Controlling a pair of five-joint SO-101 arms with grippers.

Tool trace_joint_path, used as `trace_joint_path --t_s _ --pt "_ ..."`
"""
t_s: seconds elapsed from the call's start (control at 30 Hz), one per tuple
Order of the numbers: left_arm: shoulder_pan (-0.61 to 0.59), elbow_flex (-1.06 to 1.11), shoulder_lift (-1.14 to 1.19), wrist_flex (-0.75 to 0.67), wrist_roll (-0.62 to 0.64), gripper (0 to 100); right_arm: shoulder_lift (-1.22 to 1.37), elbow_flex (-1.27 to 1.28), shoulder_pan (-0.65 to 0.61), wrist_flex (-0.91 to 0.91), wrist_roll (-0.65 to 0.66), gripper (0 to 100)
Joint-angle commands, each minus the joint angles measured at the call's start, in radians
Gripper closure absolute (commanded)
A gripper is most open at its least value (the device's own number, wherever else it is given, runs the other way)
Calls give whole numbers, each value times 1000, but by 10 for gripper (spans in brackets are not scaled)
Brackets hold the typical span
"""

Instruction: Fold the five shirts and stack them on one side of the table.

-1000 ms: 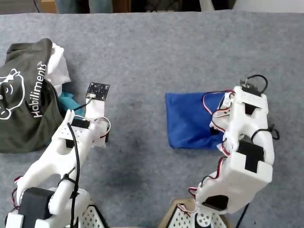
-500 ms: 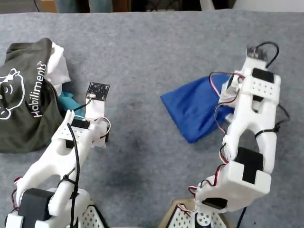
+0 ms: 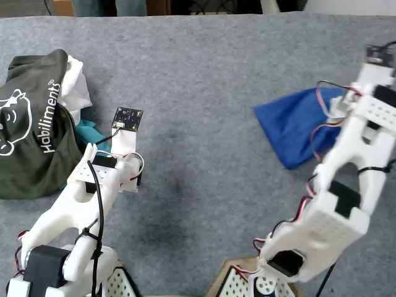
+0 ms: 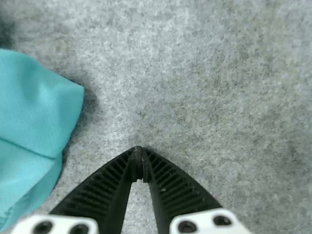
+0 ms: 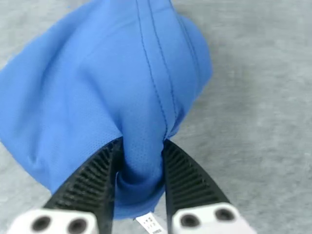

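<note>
Blue shirt (image 3: 296, 124) sits toward the right side of the grey counter (image 3: 198, 74), bunched into a lopsided wedge rather than lying flat. The right gripper (image 5: 141, 144) is closed on it. Its black ribbed fingers (image 5: 95, 175) are parted only by a thick fold of the blue fabric (image 5: 112, 92) pinched between them, with a stitched seam running up from the grip. A small white label pokes out under the fold at the gripper base. From above, the right arm (image 3: 346, 185) reaches over and covers the shirt's right edge. The held end is lifted off the counter.

The other shirts are piled at the left edge, well apart from the blue one. A dark green shirt (image 3: 31, 142) with white print is on top, with a white shirt (image 3: 77, 83) sticking out at its far right corner. A teal shirt (image 3: 93, 133) peeks out beside the green one.

The left arm (image 3: 86, 192) is just right of that pile, between it and the blue shirt. The left gripper (image 4: 140, 152) points down at bare counter with its fingers pressed together at the tips, gripping nothing. The corner of the teal shirt (image 4: 29, 131) lies just beside it, not touching the fingers.
</note>
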Motion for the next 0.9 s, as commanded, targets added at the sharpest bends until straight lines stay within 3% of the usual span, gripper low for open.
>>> trace_joint_path --t_s 0.0,0.4,0.47,0.67,0.77,0.87 --pt "-10 -5 -34 -14 9 971 50 -119 51 -14 18 984" --pt "-10 -24 -40 11 8 970 173 -214 58 14 28 976" --pt "-10 -101 -46 137 5 970 173 -237 57 54 26 906" --pt "-159 -562 -44 601 -28 968 173 -372 54 212 64 514" --pt "-305 -855 -38 798 -106 897 176 -473 37 334 98 518" --pt "-473 -1090 -38 911 -114 802 176 -556 20 420 98 597"
